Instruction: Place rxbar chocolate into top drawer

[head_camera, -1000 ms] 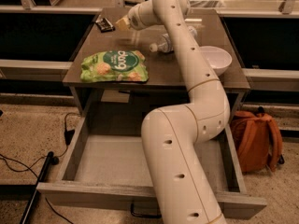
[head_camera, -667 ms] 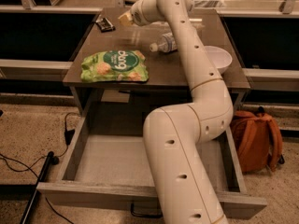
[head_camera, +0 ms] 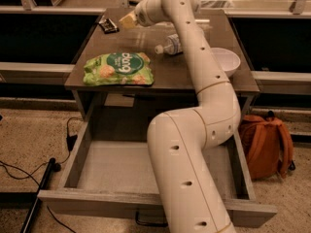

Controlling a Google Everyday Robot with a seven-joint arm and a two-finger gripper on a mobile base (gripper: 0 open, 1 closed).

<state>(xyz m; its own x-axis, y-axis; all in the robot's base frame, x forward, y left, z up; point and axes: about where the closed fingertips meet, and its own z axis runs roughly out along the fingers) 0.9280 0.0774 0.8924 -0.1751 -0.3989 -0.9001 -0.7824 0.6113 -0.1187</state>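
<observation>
Over the brown table's [head_camera: 175,74] far side, my pincer [head_camera: 127,21] hangs beside the small black snack bar [head_camera: 108,25]; its state I cannot tell.

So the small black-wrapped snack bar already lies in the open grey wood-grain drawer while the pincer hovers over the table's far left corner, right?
Not quite. The camera view shows the small black-wrapped snack bar on the far left corner of the brown table, beside the pincer; no bar shows in the open grey wood-grain drawer.
</observation>
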